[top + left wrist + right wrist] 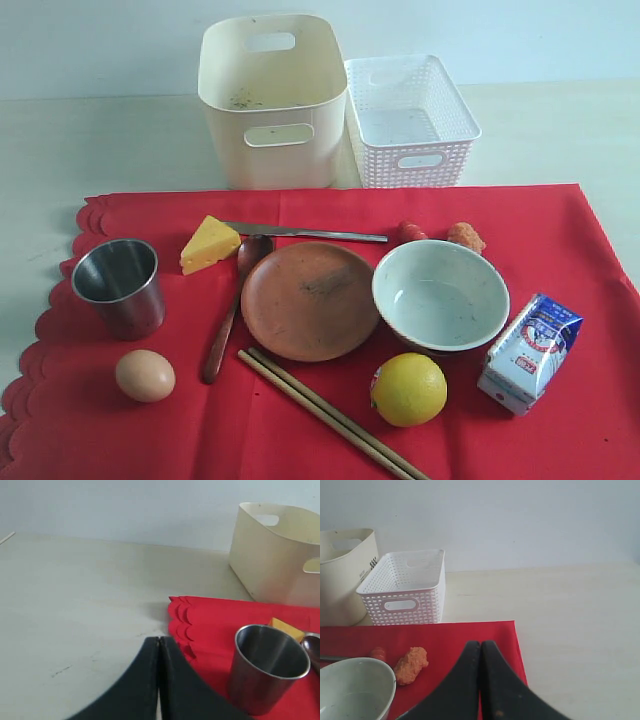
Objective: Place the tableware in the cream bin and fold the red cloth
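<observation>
Black pincers [159,641] [481,644] closed, empty.

Two bins [270,150], two chopsticks [330,408], one cup [120,287], plate [310,300], bowl [440,295], spoon [228,320], knife [305,234], cloth [560,430]

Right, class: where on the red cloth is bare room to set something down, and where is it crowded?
Bare: on the red cloth, the near-left corner between egg and chopsticks; the back-right corner beyond the milk carton. Crowded: the middle, where spoon, plate, bowl and lemon sit close together.

Pale table [60,150] bears red cloth [570,225], cream bin [228,150], basket [378,168].
</observation>
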Available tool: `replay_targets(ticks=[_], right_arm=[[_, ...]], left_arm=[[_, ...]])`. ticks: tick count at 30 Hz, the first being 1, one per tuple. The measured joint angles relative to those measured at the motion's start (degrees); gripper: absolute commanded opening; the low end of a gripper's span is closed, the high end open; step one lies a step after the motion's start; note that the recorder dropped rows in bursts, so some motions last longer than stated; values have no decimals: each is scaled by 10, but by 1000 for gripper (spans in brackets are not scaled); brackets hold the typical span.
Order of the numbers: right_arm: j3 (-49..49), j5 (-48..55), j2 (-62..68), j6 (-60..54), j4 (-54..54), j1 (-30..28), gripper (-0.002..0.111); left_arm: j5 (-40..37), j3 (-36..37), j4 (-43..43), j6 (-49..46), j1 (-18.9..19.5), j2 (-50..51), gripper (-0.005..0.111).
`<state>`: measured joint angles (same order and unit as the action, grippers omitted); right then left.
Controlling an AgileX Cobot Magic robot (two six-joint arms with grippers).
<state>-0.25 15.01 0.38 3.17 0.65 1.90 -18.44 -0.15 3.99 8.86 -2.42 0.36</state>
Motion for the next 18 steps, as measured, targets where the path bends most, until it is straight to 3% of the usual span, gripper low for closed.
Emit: replay_targets(ticks=[8,18], right_arm=[[0,0,0,0,0,0,0],[0,-1,4,0,-1,0,0]], left_arm=[[0,0,0,0,53,0,1],[0,0,0,0,58,0,1]])
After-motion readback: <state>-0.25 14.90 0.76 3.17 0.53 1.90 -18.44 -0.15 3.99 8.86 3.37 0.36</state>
